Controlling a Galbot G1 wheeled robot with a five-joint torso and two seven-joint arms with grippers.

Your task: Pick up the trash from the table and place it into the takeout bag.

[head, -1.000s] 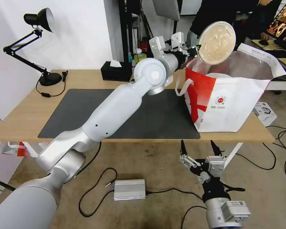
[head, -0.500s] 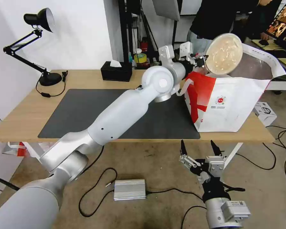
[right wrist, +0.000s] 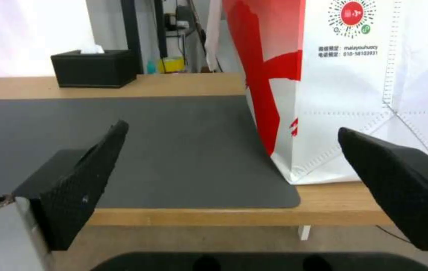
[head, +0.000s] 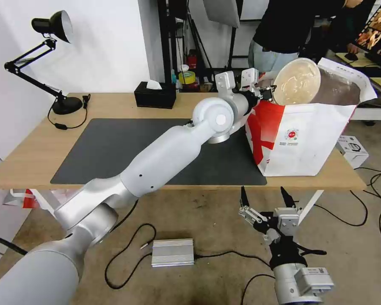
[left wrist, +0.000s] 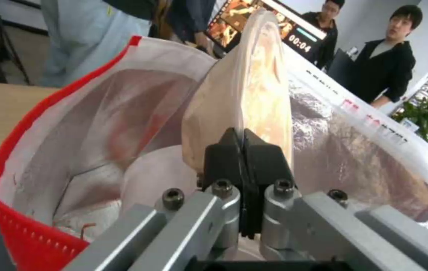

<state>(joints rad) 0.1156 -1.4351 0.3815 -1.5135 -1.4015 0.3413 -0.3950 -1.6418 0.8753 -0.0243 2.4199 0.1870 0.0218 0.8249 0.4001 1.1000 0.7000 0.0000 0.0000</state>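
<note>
While tilted over takeout bag [head: 309, 140] mouth | beige pulp bowl [head: 295, 81] rim pinched between left gripper [head: 270, 90] fingers; right gripper [head: 267, 198] released

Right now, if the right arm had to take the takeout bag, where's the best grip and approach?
Probably the white strap handle on the takeout bag's red side, approached from the mat side: it hangs out as a free loop. The walls are broad and flat. The right pincer waits open below the table edge.
</note>
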